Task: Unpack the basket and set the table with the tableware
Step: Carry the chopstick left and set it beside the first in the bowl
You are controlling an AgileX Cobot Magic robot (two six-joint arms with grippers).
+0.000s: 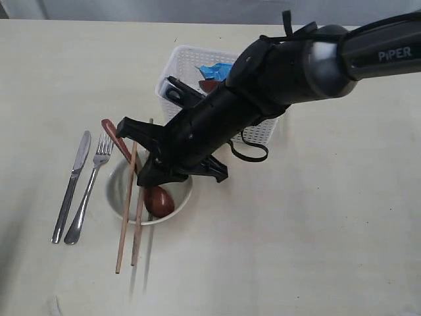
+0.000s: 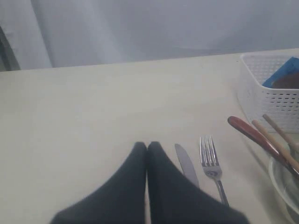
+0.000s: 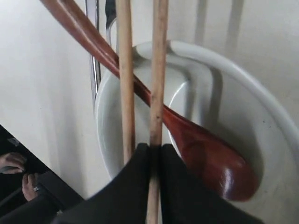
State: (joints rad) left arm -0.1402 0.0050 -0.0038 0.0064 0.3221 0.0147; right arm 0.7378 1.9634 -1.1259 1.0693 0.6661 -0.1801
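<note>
I'm laying a chopstick (image 3: pixel 157 70) across the bowl (image 3: pixel 187 46), right gripper (image 3: pixel 150 149) clamped on it; next I'd release and lift clear.

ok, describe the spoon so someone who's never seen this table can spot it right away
Find the white perforated basket; beside it on the table stands a cream bowl. The spoon lies in that bowl, its handle poking out over the rim toward the fork. Unlike the two pale, thin chopsticks crossing it, it is glossy reddish-brown with a broad oval head.
</note>
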